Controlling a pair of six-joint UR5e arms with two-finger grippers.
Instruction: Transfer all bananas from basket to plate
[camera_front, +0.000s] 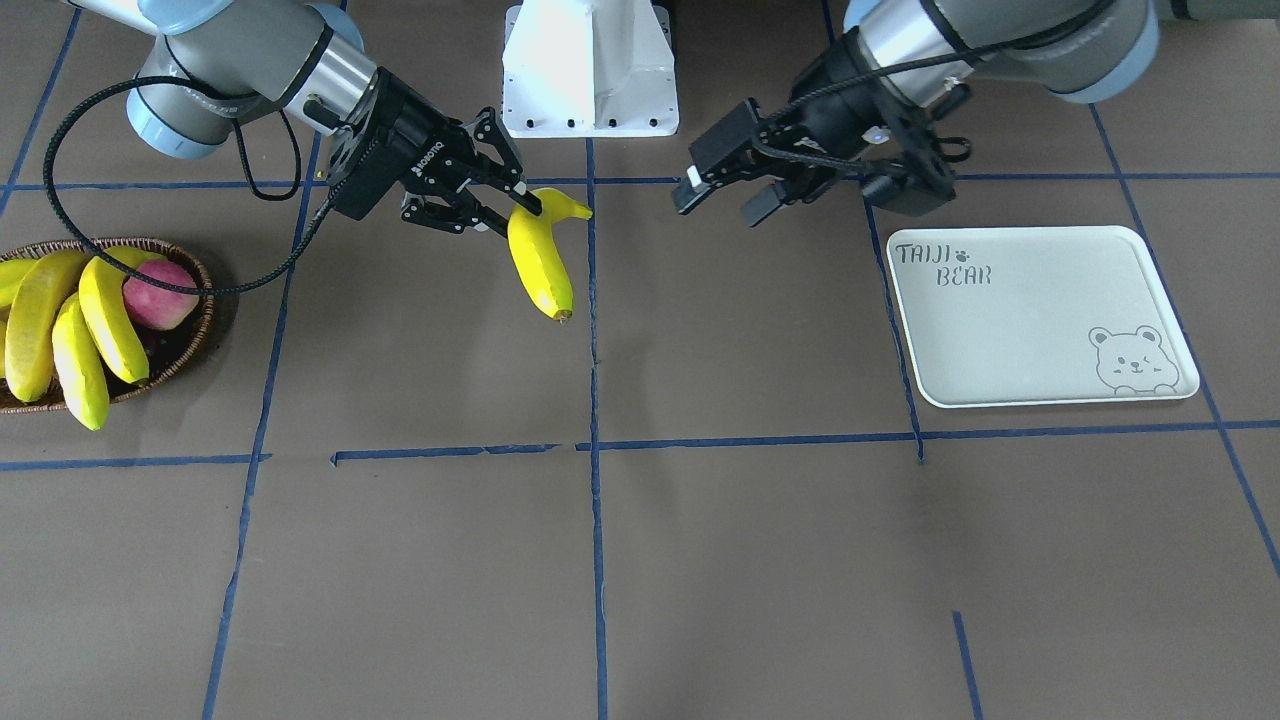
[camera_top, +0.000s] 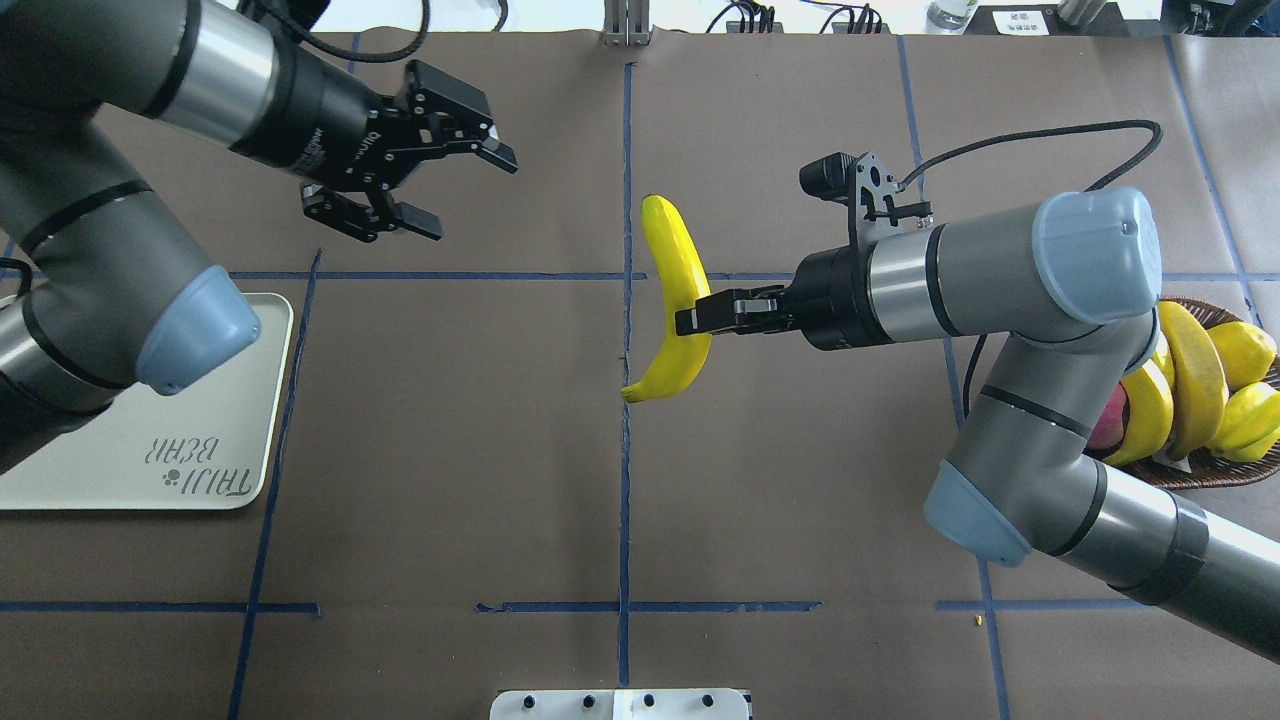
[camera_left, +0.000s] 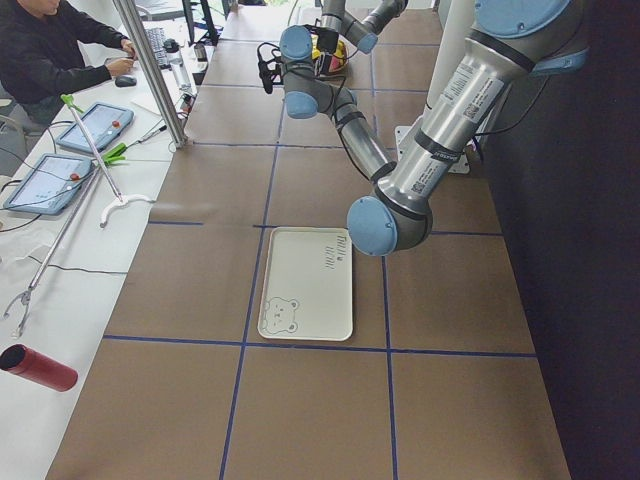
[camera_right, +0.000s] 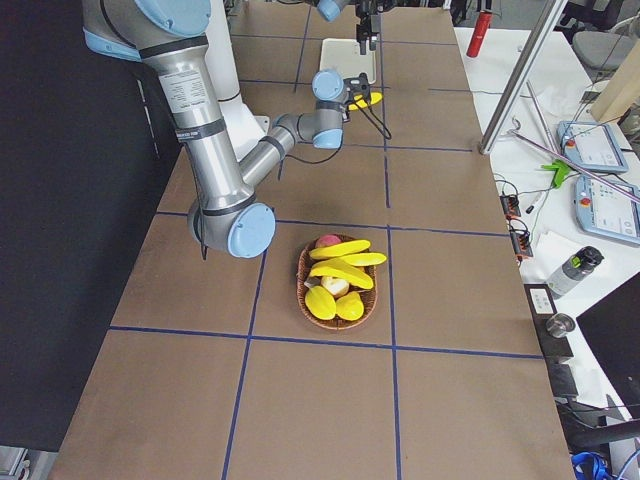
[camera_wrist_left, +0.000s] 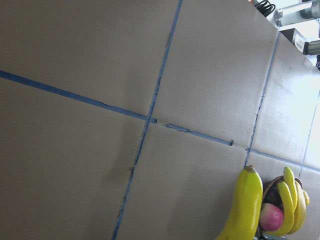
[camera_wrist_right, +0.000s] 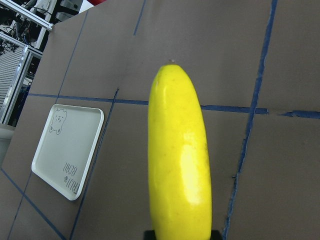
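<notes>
My right gripper is shut on one long yellow banana and holds it above the middle of the table. The banana stands in the middle of the right wrist view. Three more bananas lie in the dark wicker basket at the table's right end. My left gripper is open and empty, in the air between the held banana and the plate. The pale plate printed "TAIJI BEAR" has nothing on it.
A red-pink apple and short yellow fruit share the basket with the bananas. The white robot base stands at the table's robot side. Blue tape lines cross the brown table. An operator sits at a side desk.
</notes>
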